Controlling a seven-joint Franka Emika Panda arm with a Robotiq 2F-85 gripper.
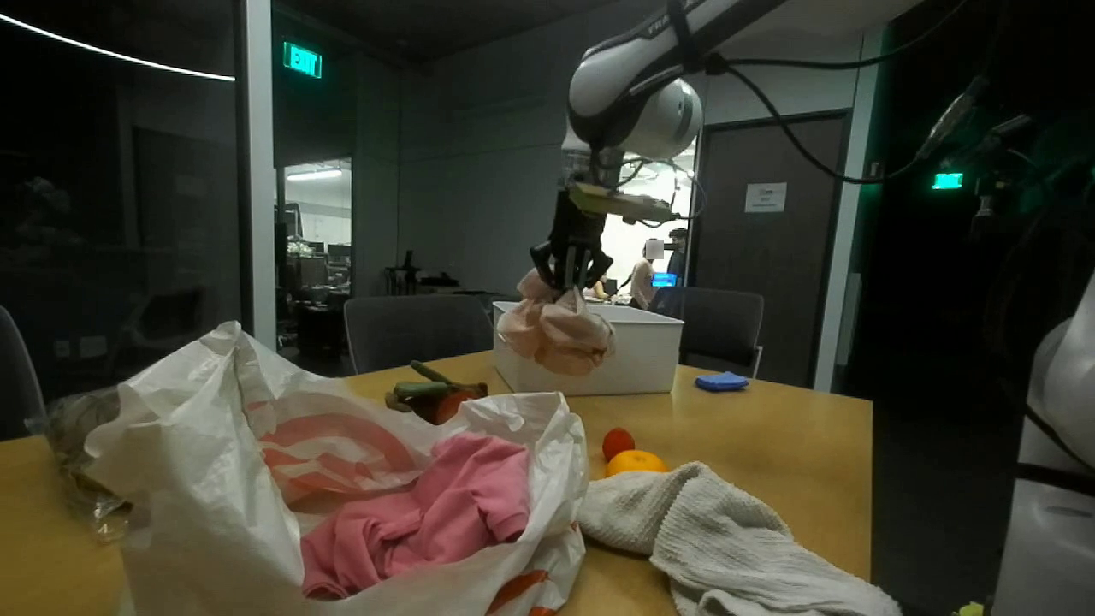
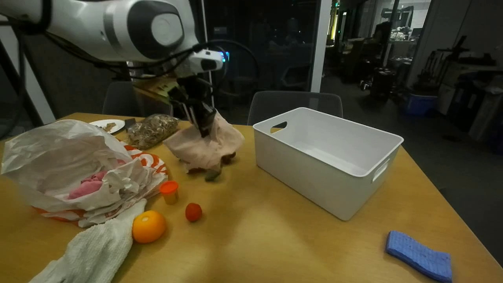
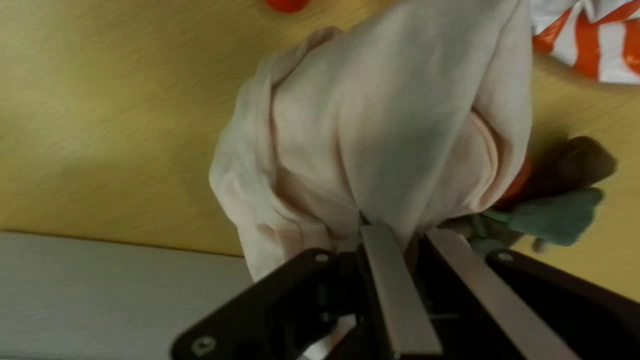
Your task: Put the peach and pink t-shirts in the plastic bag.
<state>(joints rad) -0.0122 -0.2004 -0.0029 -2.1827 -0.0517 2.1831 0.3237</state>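
The peach t-shirt (image 1: 556,338) hangs bunched from my gripper (image 1: 571,287), above the table. In an exterior view the shirt (image 2: 208,147) hangs between the plastic bag and the white bin, from the gripper (image 2: 204,133). In the wrist view the two fingers (image 3: 400,234) are closed on a fold of the peach cloth (image 3: 370,125). The pink t-shirt (image 1: 436,505) lies inside the white plastic bag (image 1: 197,462); part of it also shows in the bag's opening in an exterior view (image 2: 88,186). The bag's red-striped edge (image 3: 600,42) shows at the wrist view's top right.
A white bin (image 2: 310,173) stands beside the hanging shirt. Green and brown toy vegetables (image 1: 428,392) lie near or below it. A white towel (image 1: 727,539), an orange (image 2: 149,226), a strawberry-like item (image 2: 193,212) and an orange-lidded cup (image 2: 169,192) lie near the bag. A blue sponge (image 2: 420,253) lies apart.
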